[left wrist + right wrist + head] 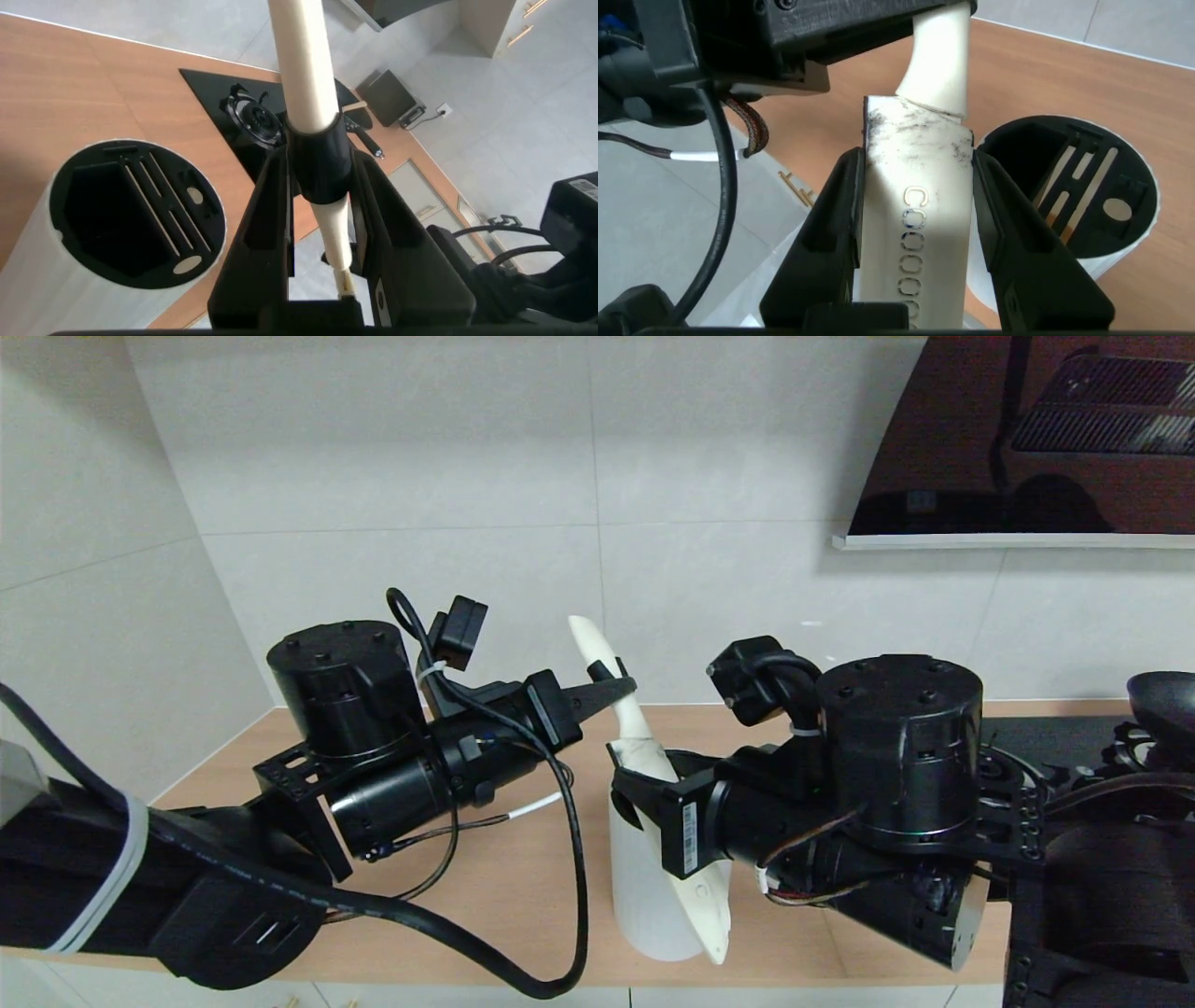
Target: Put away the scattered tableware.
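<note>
Your left gripper (611, 689) and right gripper (915, 163) both clamp the white utensil (590, 639). The right gripper's sticker (691, 835) is too small to read.

One knife. One utensil holder (644, 896), just below the right hand (644, 793). Two hands, counting the left hand (611, 689). One bench (504, 877), one hob (217, 93), one range hood (1027, 439).

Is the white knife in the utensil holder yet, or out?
Out: the knife is beside the holder, left hand gripping its handle, right hand its blade.
</note>
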`<state>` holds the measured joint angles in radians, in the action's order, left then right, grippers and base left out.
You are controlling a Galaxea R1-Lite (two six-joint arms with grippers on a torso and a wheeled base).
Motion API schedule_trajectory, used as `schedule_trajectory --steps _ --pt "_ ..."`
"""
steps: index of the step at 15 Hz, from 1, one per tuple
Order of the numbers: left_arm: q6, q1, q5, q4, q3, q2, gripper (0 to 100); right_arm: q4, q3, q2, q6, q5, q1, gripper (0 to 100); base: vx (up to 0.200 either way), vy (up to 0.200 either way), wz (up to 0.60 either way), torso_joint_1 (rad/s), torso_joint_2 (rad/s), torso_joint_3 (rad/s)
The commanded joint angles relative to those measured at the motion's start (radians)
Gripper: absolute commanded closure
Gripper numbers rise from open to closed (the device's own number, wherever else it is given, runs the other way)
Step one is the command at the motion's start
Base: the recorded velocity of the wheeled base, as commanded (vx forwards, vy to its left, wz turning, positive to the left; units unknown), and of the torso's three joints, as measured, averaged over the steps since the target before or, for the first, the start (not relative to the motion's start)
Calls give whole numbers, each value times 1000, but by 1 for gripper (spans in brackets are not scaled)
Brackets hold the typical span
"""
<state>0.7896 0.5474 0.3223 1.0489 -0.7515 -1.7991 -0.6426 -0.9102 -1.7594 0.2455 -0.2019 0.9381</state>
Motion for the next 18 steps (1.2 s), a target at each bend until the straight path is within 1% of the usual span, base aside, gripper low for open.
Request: schedule_trajectory --steps 1,2,3,9,11,12,13,14,16,17,18 --pt "0 0 1 0 -2 6 100 0 1 1 0 -1 1 100 0 0 0 0 0 0" --pt "0 0 3 -1 -2 6 100 0 -1 1 1 -1 1 100 0 0 0 0 0 0" --pt "0 0 3 -1 -2 7 100 0 -1 1 1 -1 1 0 0 0 0 0 0 0" --pt "0 0 -5 -20 -19 23 100 -28 7 1 0 -2 1 0 0 0 0 0 0 0" --pt "-1 -4 -6 -53 -34 50 100 -28 7 17 0 -5 -8 0 0 0 0 0 0 0" --pt "-3 -21 -9 -106 -60 84 100 -28 10 44 -2 -4 -45 0 0 0 0 0 0 0" --pt "-4 -32 -25 -159 -88 106 100 -26 11 64 -3 -2 -82 0 0 0 0 0 0 0" --pt "-6 -46 -68 -219 -127 119 100 -26 13 98 -3 4 -117 0 0 0 0 0 0 0" --pt "-13 -63 -174 -333 -210 121 100 -16 27 175 -6 24 -176 0 0 0 0 0 0 0" --pt "-27 -63 -227 -380 -244 123 100 -16 28 198 -9 35 -219 0 0 0 0 0 0 0" --pt "-58 -47 -293 -418 -272 123 100 -16 28 207 -11 38 -269 0 0 0 0 0 0 0"
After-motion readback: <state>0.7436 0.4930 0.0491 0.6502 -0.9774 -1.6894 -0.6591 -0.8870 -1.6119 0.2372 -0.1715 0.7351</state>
